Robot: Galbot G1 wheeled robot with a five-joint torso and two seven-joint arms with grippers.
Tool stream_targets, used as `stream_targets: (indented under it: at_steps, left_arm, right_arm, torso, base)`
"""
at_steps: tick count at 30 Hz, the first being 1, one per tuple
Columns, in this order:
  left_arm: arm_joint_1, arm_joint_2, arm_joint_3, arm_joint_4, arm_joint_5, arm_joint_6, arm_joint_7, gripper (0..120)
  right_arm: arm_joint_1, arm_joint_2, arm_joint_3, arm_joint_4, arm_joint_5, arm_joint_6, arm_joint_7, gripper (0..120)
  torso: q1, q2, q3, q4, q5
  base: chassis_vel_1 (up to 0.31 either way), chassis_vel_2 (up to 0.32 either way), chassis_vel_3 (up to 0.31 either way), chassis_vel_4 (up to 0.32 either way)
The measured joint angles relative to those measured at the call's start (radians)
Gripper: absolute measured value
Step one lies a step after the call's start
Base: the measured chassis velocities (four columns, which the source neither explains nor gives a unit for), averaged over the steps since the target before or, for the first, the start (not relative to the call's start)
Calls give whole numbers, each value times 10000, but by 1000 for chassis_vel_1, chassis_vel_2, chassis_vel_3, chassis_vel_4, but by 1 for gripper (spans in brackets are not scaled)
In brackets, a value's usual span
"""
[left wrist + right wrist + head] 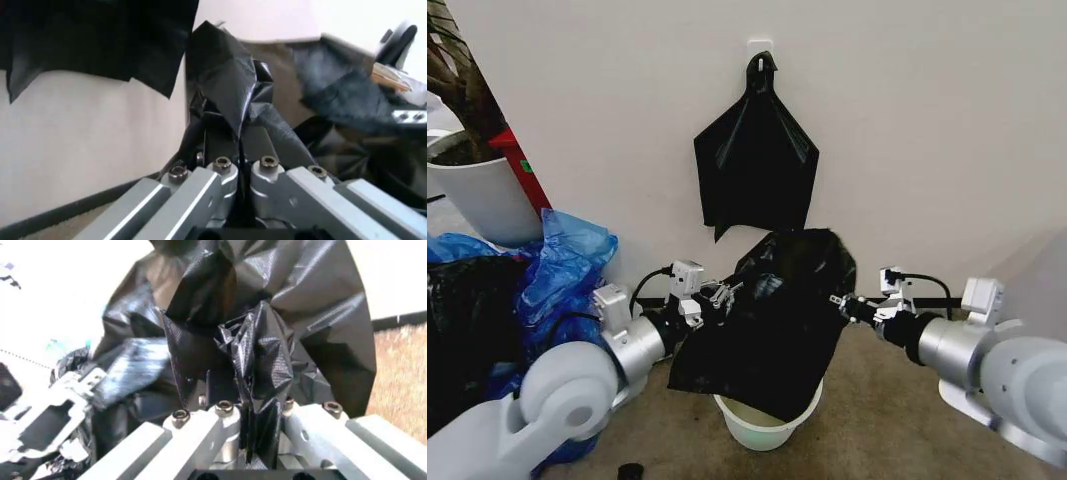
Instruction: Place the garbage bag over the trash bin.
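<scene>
The garbage bag [777, 320], glossy wrinkled black film, hangs stretched between my two grippers above the trash bin [767, 428], a small off-white bucket on the floor whose rim shows below the bag's lower edge. My left gripper [723, 293] is shut on the bag's left edge; the left wrist view shows its fingers [223, 145] pinching a fold of the garbage bag [223, 90]. My right gripper [839, 300] is shut on the bag's right edge, and in the right wrist view the garbage bag [267, 350] is bunched between its fingers.
A flat black bundle [755, 155] hangs from a wall hook straight behind the bin. Bright blue plastic bags [557, 265] and a dark bag pile up at the left, below a white plant pot [482, 195]. Carpet lies around the bin.
</scene>
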Motion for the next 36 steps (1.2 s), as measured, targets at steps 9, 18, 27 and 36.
stream_targets:
  at_steps: [9,18,27,36]
  left_arm:
    - [-1577,-430,941,338,-192,-41,334,0]
    - [-1950,-1472,2118,1367,-162,-310,237,0]
    - [-1500,-1798,2449,1395,411,-141,312,0]
    - [-1128,-1892,2240,2193,765,-278,1113,0]
  right_arm:
    - [-30,-114,446,3,-102,29,-307,0]
    - [-381,-1,515,2,-12,4,667,0]
    - [-884,-188,1059,3,1075,-225,1627,0]
    - [-1595,248,771,2,329,-401,1059,0]
  torso:
    - [0,0,0,-3,6]
    - [0,0,0,-2,5]
    - [0,1,-1,-1,4]
    - [-1,0,0,-2,0]
  base:
    - [0,0,0,0]
    - [0,0,0,0]
    - [0,0,0,0]
    - [0,0,0,0]
